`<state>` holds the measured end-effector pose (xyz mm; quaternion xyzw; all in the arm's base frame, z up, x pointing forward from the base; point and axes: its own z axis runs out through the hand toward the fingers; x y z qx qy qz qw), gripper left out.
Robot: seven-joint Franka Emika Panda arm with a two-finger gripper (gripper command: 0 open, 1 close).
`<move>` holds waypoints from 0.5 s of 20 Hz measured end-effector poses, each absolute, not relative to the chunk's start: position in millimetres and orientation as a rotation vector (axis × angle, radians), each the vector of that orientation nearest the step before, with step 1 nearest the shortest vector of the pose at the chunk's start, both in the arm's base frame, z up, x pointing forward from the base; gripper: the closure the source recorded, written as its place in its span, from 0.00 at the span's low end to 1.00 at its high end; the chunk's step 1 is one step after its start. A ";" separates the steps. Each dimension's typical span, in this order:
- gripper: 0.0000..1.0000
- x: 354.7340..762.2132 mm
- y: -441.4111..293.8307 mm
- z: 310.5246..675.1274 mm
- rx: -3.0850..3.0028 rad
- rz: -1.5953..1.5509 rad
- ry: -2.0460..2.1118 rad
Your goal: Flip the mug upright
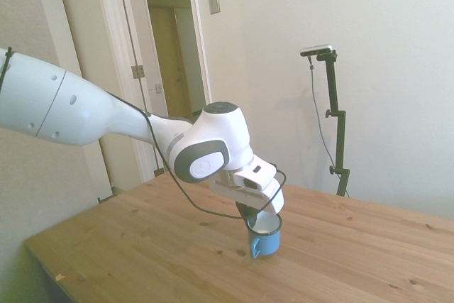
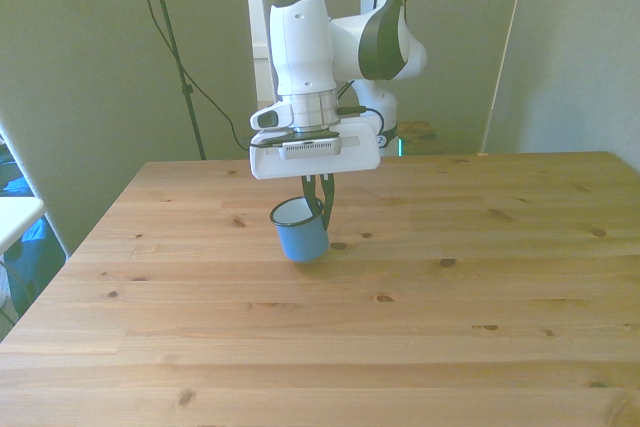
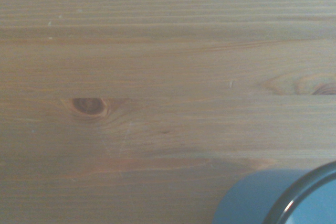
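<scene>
A: Where is the mug [image 2: 300, 229] right now?

B: Near the middle of the table [image 2: 420, 327], mouth up but tipped a little toward the front view's left. In the side view its base looks down on the wood, or very nearly; I can't tell you for sure that it sits flat. The handle [image 1: 255, 246] shows on the side toward that camera.

A: And the gripper [image 2: 321, 205]?

B: Your fingers are clamped on the mug's rim, pinching the wall at the edge on the front view's right, one finger inside and one outside as far as I can judge. The wrist camera only catches a corner of blue wall and dark rim over bare boards.

A: So how do you finish this well?

B: I'd say the flip is almost done. Level the mug first, so the base meets the wood all round. Then open gently and lift straight up, clear of the rim, so a finger doesn't drag the mug over.
</scene>
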<state>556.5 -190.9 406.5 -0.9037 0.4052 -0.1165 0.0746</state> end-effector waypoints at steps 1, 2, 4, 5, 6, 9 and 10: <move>1.00 559.0 -191.7 404.0 -2.716 -0.348 1.222; 1.00 561.3 -192.5 401.3 -2.717 -0.351 1.230; 1.00 565.1 -193.8 396.2 -2.718 -0.362 1.240; 1.00 566.3 -194.2 394.2 -2.718 -0.362 1.244; 1.00 567.5 -194.6 392.7 -2.718 -0.361 1.247; 0.00 569.0 -195.9 391.0 -2.716 -0.360 1.259; 0.00 569.2 -196.4 390.9 -2.715 -0.360 1.267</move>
